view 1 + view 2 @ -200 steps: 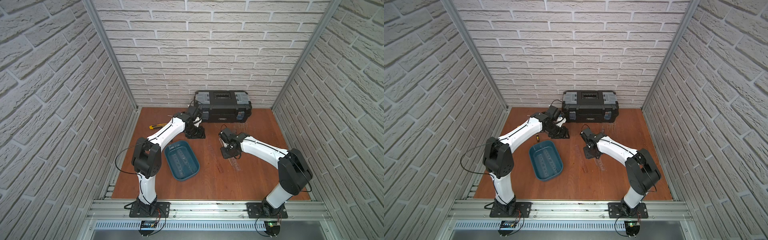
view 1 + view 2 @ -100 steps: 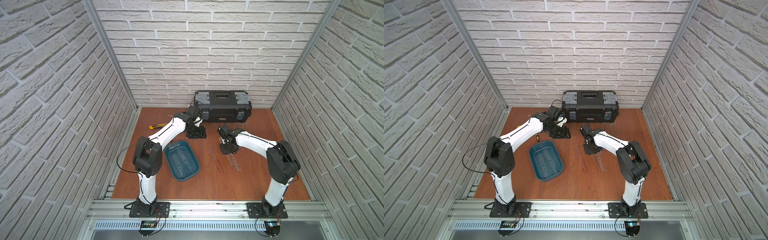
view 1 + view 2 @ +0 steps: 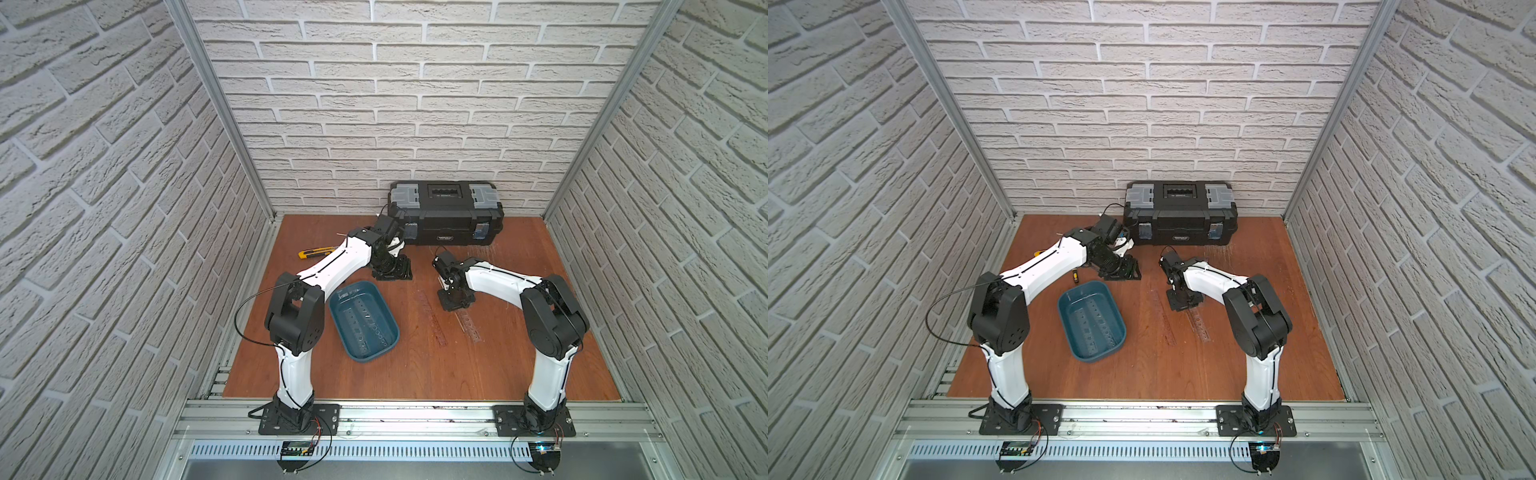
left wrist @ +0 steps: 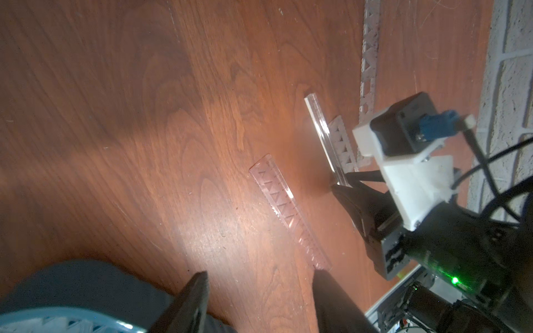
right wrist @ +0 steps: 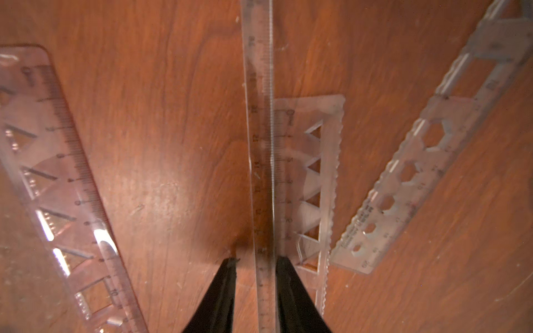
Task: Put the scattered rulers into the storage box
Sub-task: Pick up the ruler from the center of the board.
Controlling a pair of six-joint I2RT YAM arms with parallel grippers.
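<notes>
1. The bench (image 5: 144,144) has a reddish wood-grain surface, smooth, with a soft sheen under the light.
2. The rulers (image 5: 261,144) are clear plastic, glossy and see-through.
3. The storage box (image 3: 353,287) is smooth teal plastic with a dull sheen.
4. The toolbox (image 3: 446,216) is matt black plastic.
5. The walls (image 3: 415,104) are white, with a rough brick texture.
6. The front rail (image 3: 415,415) is bare metal with a satin finish.

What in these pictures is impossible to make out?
- Tray: how many rulers lie inside; see-through and tiny in both top views, cut off by the left wrist view's edge.
- Right gripper: whether it firmly pinches its ruler; the right wrist view shows a gap beside one finger.
- Small object near the tray: too small to identify in a top view.
</notes>
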